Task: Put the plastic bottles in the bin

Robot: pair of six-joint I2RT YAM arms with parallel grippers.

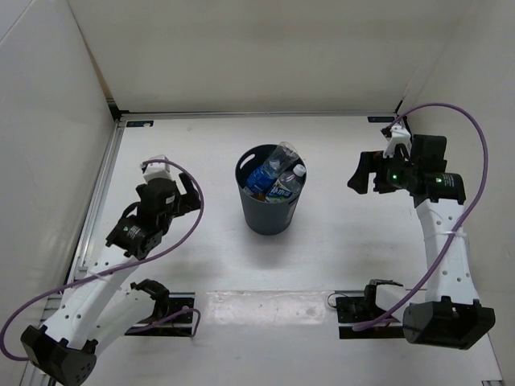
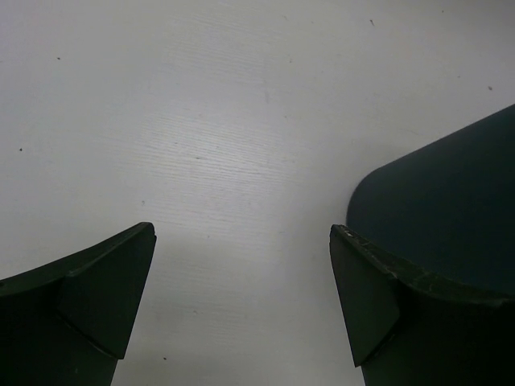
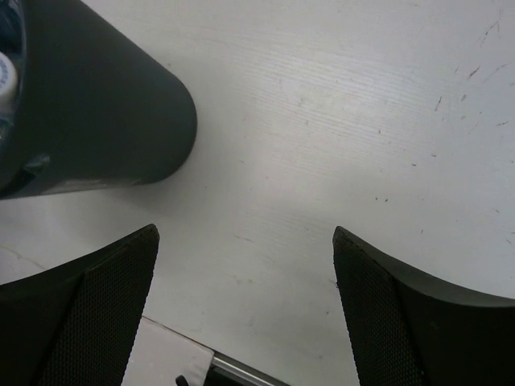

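The dark grey-blue bin [image 1: 270, 220] stands upright mid-table. Inside it lie a clear bottle with blue label [image 1: 261, 178], a clear bottle [image 1: 284, 153] leaning on the far rim, and one with a white and blue label [image 1: 287, 185]. The orange bottle is hidden. My left gripper [image 1: 191, 195] is open and empty, left of the bin and apart from it. My right gripper [image 1: 364, 178] is open and empty, right of the bin. The left wrist view shows open fingers [image 2: 105, 289] over bare table, with the bin wall [image 2: 451, 193] at right. The right wrist view shows the bin [image 3: 96, 104] at upper left.
White walls enclose the table at the back and both sides, and a metal rail [image 1: 100, 193] runs along the left. A shiny taped patch [image 1: 265, 305] lies between the arm bases. A white plate edge [image 3: 161, 358] shows under the right gripper.
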